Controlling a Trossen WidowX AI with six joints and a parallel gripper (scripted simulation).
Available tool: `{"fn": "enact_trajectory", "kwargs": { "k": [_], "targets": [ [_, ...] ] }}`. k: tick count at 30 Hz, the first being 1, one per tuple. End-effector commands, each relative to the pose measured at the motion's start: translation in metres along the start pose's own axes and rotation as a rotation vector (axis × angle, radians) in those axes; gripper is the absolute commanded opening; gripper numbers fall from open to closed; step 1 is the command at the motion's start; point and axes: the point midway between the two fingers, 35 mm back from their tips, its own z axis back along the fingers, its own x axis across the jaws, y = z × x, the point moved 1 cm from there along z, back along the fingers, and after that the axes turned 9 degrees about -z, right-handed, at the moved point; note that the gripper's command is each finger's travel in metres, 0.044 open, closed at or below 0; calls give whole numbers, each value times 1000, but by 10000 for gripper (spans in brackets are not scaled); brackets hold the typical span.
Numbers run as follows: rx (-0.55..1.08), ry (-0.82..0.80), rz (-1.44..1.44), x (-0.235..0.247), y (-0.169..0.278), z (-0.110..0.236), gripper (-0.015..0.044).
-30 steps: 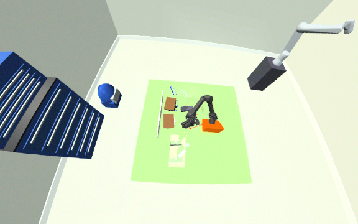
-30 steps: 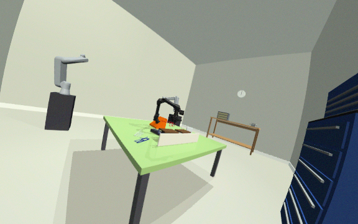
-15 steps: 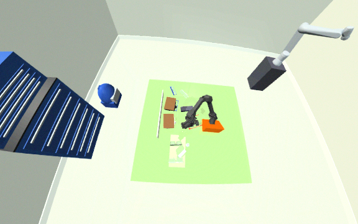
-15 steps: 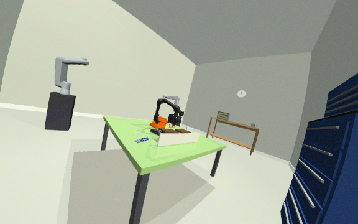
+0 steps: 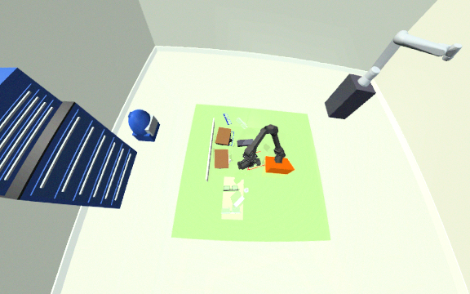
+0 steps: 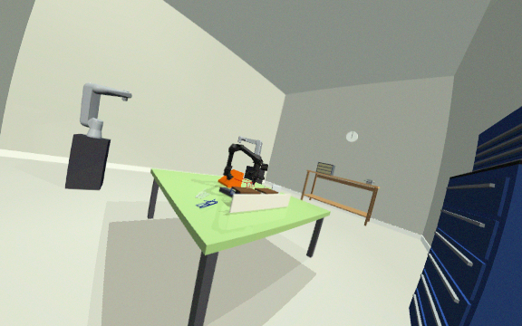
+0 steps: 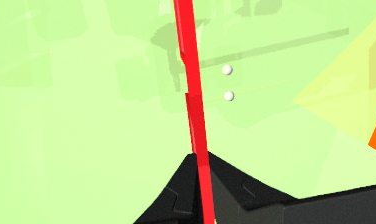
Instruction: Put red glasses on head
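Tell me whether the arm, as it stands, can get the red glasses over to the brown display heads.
Probably yes. The claw is shut on the red glasses, held above the green table, and the brown heads stand just beside it with nothing visible between. Which head carries the blue tag is unclear.

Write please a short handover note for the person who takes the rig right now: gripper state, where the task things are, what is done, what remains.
Gripper: shut on the red glasses; a thin red part of the frame runs up from between the fingers in the wrist view.
Position: the arm holds the glasses above the green table, beside the two brown display heads and near the orange base.
Done: glasses picked up and carried to the heads.
Left: find the head with the blue tag (not readable here), seat the bridge on the nose and both temples behind the ears, straight, then let go. Do not touch the other head.
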Motion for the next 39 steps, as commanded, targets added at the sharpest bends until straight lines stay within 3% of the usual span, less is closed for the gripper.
{"fn": "enact_trajectory", "kwargs": {
  "k": [1,39],
  "targets": [
    [-8,7,8,-2,-1,-7,0],
    [-10,6,7,-3,-3,-45,0]
  ]
}}
